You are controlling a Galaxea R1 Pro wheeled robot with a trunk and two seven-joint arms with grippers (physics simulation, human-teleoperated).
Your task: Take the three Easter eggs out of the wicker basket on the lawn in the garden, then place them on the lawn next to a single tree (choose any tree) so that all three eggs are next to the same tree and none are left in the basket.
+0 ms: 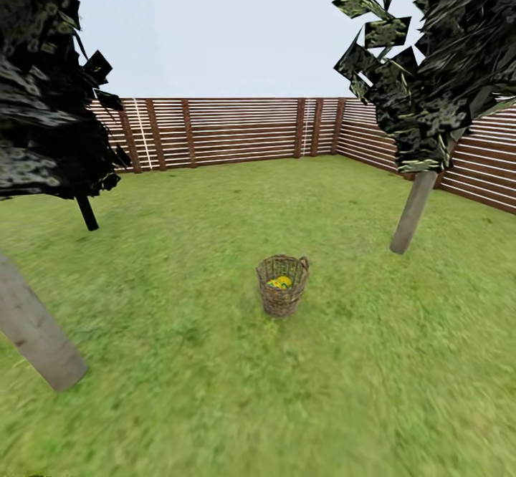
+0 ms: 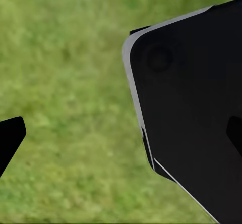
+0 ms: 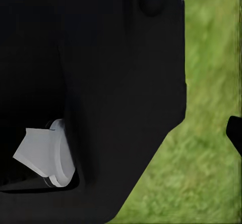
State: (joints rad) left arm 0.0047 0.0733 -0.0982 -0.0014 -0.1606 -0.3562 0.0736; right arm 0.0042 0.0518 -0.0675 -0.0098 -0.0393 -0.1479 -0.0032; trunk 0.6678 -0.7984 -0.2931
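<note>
The wicker basket (image 1: 282, 286) stands upright on the lawn (image 1: 215, 391) in the middle of the head view. Yellow Easter eggs (image 1: 280, 282) with blue markings show inside it; I cannot tell how many. A tree (image 1: 412, 212) with a pale grey trunk rises to the basket's right and slightly beyond. Another pale trunk (image 1: 36, 334) leans at the near left. My left gripper (image 2: 121, 138) hangs over bare grass with one dark fingertip (image 2: 10, 138) at the frame's edge, open and holding nothing. My right gripper (image 3: 121, 133) shows one fingertip (image 3: 235, 133) over grass, also spread wide.
A black-trunked tree (image 1: 87, 213) with near-black foliage stands at the far left. A brown slat fence (image 1: 236, 129) rings the garden at the back and right. A black robot body panel (image 2: 196, 123) sits close beside the left gripper, and black bodywork (image 3: 101, 82) beside the right.
</note>
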